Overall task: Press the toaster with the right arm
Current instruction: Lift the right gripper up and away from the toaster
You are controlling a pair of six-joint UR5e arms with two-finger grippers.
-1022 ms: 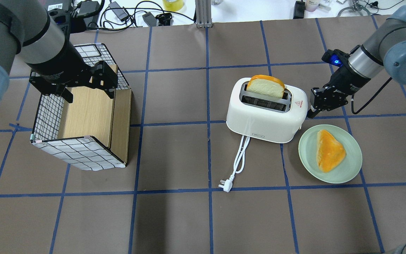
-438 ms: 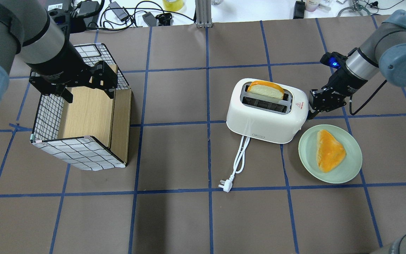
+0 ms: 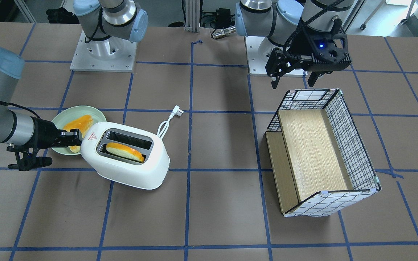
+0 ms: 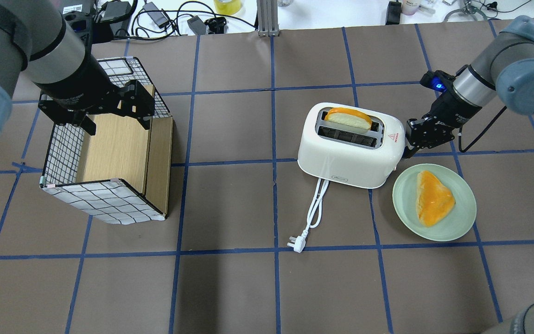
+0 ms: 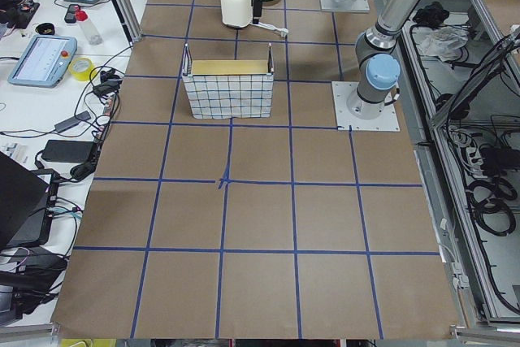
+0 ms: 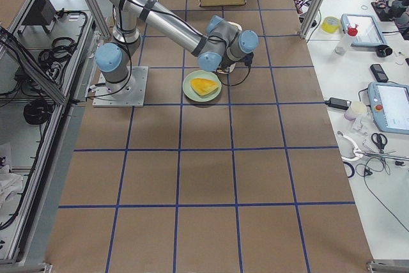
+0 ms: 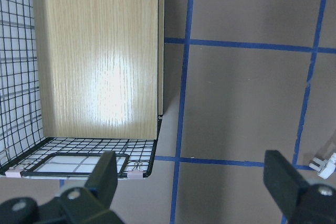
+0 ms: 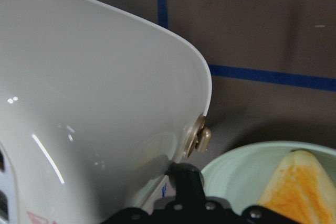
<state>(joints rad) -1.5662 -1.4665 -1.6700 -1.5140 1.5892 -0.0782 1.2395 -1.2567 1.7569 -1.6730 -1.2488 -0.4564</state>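
The white toaster (image 4: 350,157) stands at mid-right with a red triangle sticker (image 4: 392,137) on top. A bread slice (image 4: 348,118) sits low in its far slot. My right gripper (image 4: 409,147) is shut, and its tip touches the toaster's right end, below the sticker. In the right wrist view a black fingertip (image 8: 186,179) rests against the white end wall just below the small knob (image 8: 202,137). In the front view the right gripper (image 3: 75,139) meets the toaster (image 3: 129,170) at its left end. My left gripper (image 4: 116,121) hangs open and empty above the wire basket.
A pale green plate (image 4: 457,227) with a bread piece (image 4: 434,197) lies right beside the toaster, under the right wrist. The white cord (image 4: 315,208) and plug (image 4: 295,243) trail toward me. A wire basket with wooden shelves (image 4: 109,153) lies at the left.
The right gripper has moved down along the toaster's end, and the bread slice has sunk lower into its slot. The left arm has not moved.
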